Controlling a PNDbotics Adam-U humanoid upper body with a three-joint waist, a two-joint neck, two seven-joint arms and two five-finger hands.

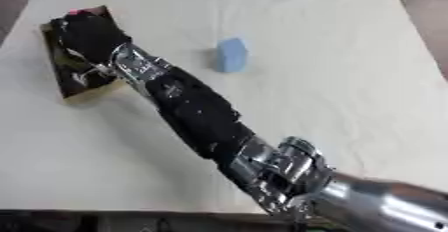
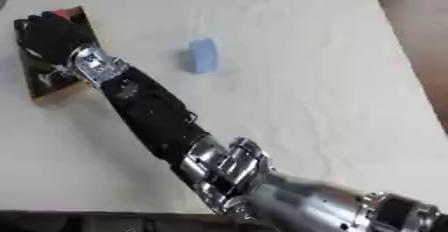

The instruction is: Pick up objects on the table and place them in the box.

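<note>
Clerk: Item one, right hand point(image 1: 86, 32). It was over the box point(image 1: 77, 90) at the desk's point(image 1: 350, 76) far left corner, the arm reaching diagonally across from the lower right. A small red shape point(image 1: 73, 12) showed at the hand's far edge; what it was could not be made out.

Checker: Fingers?

Clerk: Could not tell. The hand read as one dark mass above the box, so whether the fingers were spread, pressed together or pinching something was not shown.

Checker: Item two?

Clerk: Blue block point(image 1: 232, 54). It lay on the white cloth point(image 1: 332, 126), mid-desk toward the far side, well apart from the box and untouched. It was nearly cube-shaped, with no clear long axis.

Checker: Left hand?

Clerk: Not in either view.

Checker: Step in hand, by judgement?

Clerk: Probably a placement into the box. To do it well, the hand needed to be inside the box's rim before letting go, low enough that nothing bounced out, then lift straight up clear of the walls.

Checker: And the block afterward?

Clerk: Likely next. Closing across any two opposite sides looked a steady approach.
</note>
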